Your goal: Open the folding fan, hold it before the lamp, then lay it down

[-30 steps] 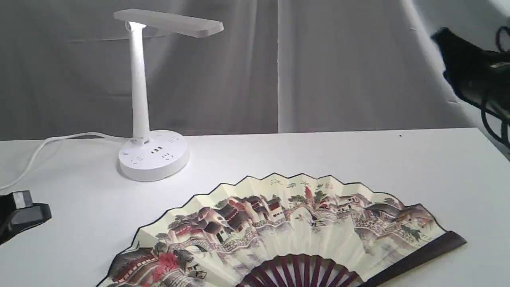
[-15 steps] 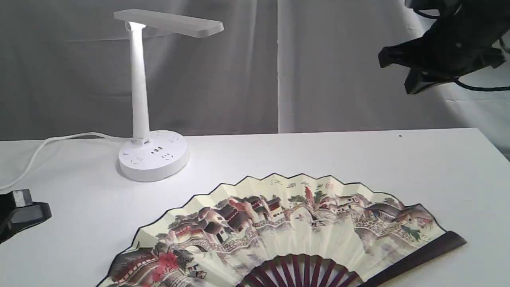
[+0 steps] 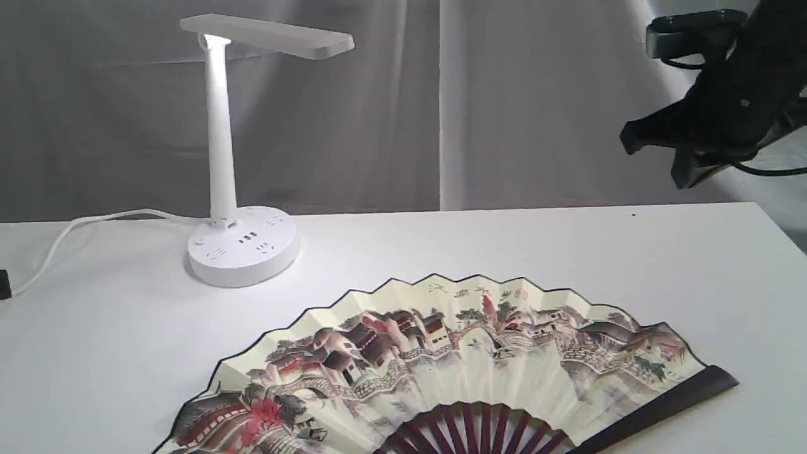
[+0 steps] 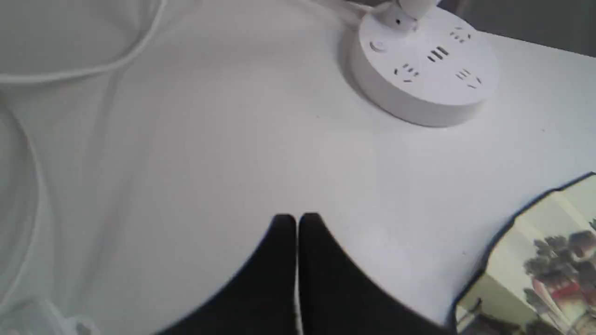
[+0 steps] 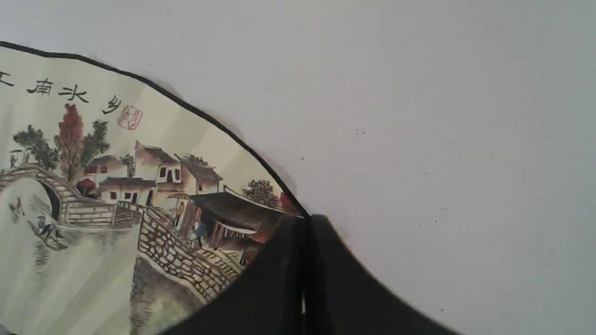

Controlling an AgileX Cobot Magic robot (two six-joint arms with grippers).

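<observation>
Fan [image 3: 454,366] is down flat and fully spread on the table [image 3: 662,252], filling the lower middle and lower right of the exterior view. Painted side is up, the black edge arcs toward the lamp, the maroon ribs run off the bottom edge, and one dark guard juts out at lower right.

Lamp [image 3: 243,249] stands upright at the upper left, well apart from the fan. Its round socketed base sits on the table and its flat head points right. Its cord [image 3: 94,219] trails away to the left edge.

Right gripper [image 5: 305,221] hangs in the air at the upper right of the exterior view, clear of the fan. Its wrist camera shows two black fingers pressed together with nothing between them, and the fan's painted end below.

Left gripper [image 4: 296,218] is pinched closed and empty too, over bare table, with the lamp base and a corner of the fan in sight. In the exterior view only a dark sliver shows at the left edge.

A grey curtain [image 3: 504,107] hangs behind.
</observation>
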